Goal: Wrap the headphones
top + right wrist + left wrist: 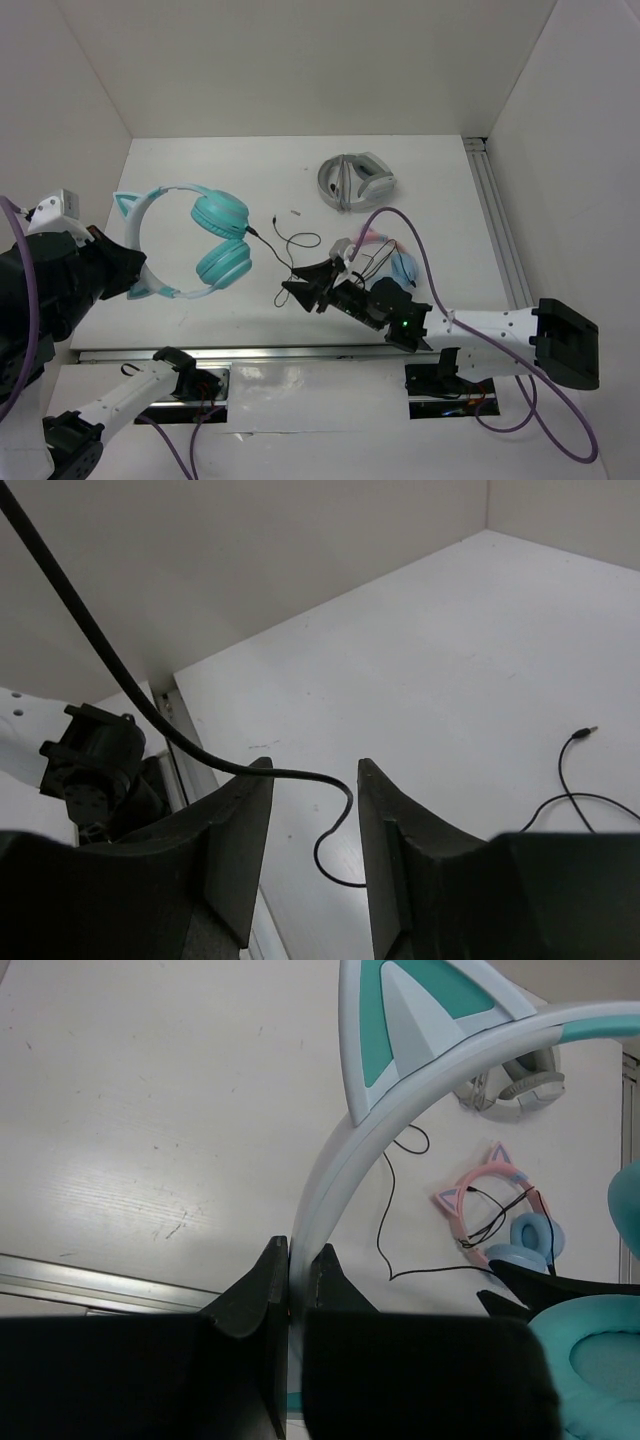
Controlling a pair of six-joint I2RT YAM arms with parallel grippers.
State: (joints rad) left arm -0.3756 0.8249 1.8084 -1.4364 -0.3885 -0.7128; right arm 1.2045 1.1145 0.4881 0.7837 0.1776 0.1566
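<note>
The teal cat-ear headphones hang above the table at the left. My left gripper is shut on their pale headband. A cat ear points up in the left wrist view, and a teal ear cup shows at the lower right. The thin black cable trails right from the ear cups onto the table. My right gripper is open well above the table. The cable crosses the gap between its fingers, unclamped. The plug end lies further off.
Pink cat-ear headphones with blue ear cups lie just behind my right gripper and show in the left wrist view. Grey-and-white headphones lie at the back. A metal rail runs along the right side, another along the near edge.
</note>
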